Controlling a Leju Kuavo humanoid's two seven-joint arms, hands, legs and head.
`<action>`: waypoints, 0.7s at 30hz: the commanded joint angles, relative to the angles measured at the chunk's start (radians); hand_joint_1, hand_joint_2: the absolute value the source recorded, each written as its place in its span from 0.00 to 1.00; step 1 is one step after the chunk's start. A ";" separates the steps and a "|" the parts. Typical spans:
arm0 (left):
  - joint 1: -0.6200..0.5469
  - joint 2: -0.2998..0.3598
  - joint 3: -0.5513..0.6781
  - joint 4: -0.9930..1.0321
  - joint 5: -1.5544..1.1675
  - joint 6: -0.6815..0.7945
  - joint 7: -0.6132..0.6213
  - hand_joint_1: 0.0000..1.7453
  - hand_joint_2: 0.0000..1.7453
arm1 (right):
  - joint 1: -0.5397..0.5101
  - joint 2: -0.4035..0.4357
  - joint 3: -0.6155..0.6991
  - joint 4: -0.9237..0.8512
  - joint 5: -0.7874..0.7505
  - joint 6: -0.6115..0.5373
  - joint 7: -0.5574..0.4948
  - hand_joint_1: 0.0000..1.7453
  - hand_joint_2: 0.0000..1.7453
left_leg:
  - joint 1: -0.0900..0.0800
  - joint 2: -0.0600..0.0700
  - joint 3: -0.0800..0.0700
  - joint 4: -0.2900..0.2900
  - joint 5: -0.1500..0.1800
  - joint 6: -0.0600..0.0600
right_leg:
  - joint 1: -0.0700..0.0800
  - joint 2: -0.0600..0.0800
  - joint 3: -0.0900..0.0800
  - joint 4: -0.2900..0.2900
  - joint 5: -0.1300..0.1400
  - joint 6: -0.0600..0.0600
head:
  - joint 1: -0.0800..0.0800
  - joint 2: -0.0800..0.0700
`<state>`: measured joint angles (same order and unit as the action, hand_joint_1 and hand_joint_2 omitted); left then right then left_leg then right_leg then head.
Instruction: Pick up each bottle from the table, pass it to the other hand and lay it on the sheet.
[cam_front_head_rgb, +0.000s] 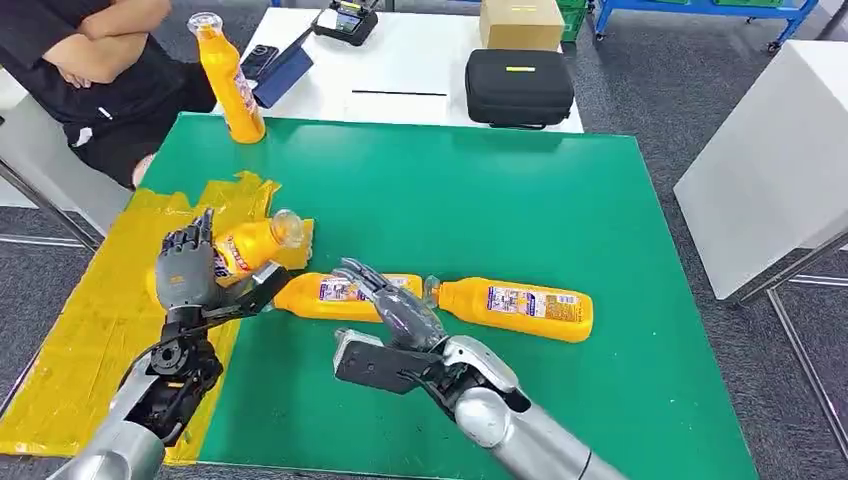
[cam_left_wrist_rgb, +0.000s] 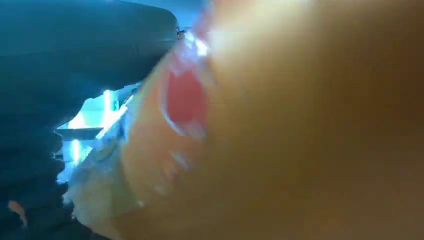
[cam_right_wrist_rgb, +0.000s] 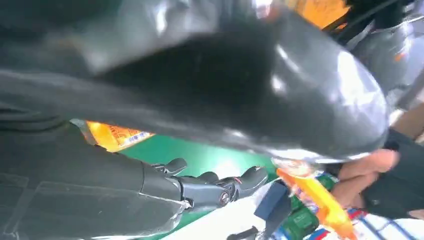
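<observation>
Left hand (cam_front_head_rgb: 187, 268) grips bottle (cam_front_head_rgb: 250, 245) over yellow sheet (cam_front_head_rgb: 90, 330); right hand (cam_front_head_rgb: 395, 305) open, empty. Lower bottle flat onto sheet, then let go.

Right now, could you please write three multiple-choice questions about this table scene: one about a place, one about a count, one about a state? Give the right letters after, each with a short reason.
1. Where is the upright bottle?
A. at the far left corner of the green mat
B. on the black case
C. on the floor

2. How many orange bottles are in the head view?
A. two
B. four
C. six

3. What is the left hand doing?
A. hanging open with nothing in it
B. holding a bottle over the yellow sheet
C. pressing on the cardboard box

Answers:
1 A: it stands at the mat's far left corner, near the seated person.
2 B: one upright, one held bottle, two lying bottles on the mat.
3 B: its fingers wrap the tilted bottle above the sheet, while the right hand is open.
</observation>
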<state>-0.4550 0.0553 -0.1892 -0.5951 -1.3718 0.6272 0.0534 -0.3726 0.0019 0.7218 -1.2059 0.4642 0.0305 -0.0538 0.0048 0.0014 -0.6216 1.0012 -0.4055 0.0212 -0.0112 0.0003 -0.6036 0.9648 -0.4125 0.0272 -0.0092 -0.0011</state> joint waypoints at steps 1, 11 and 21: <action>-0.036 -0.014 -0.011 0.068 -0.004 -0.018 -0.003 0.00 0.00 | -0.031 -0.022 0.038 0.068 0.013 -0.009 0.015 0.00 0.00 | 0.000 -0.001 0.004 0.000 -0.002 -0.001 | 0.000 -0.001 0.004 0.000 -0.002 -0.001 | 0.000 0.000; -0.080 -0.053 -0.020 0.045 0.068 0.050 -0.130 0.00 0.00 | -0.153 0.047 0.044 0.400 0.225 -0.024 0.099 0.00 1.00 | 0.000 -0.001 0.004 0.000 -0.001 -0.001 | 0.000 -0.001 0.004 0.000 -0.001 -0.001 | 0.000 0.000; -0.085 -0.055 -0.012 0.042 0.208 0.041 -0.206 0.00 0.00 | -0.290 0.160 0.096 0.656 0.306 -0.036 0.088 0.00 1.00 | 0.000 0.001 0.005 0.001 -0.002 -0.001 | 0.000 0.001 0.004 0.001 -0.002 -0.001 | 0.000 0.000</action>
<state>-0.4931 0.0092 -0.2025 -0.5848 -1.2646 0.6679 -0.0884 -0.5166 0.0793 0.7477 -0.8277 0.7534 -0.0011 0.0401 0.0048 0.0015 -0.6213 1.0013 -0.4047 0.0216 -0.0110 0.0004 -0.6032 0.9651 -0.4119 0.0275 -0.0088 -0.0011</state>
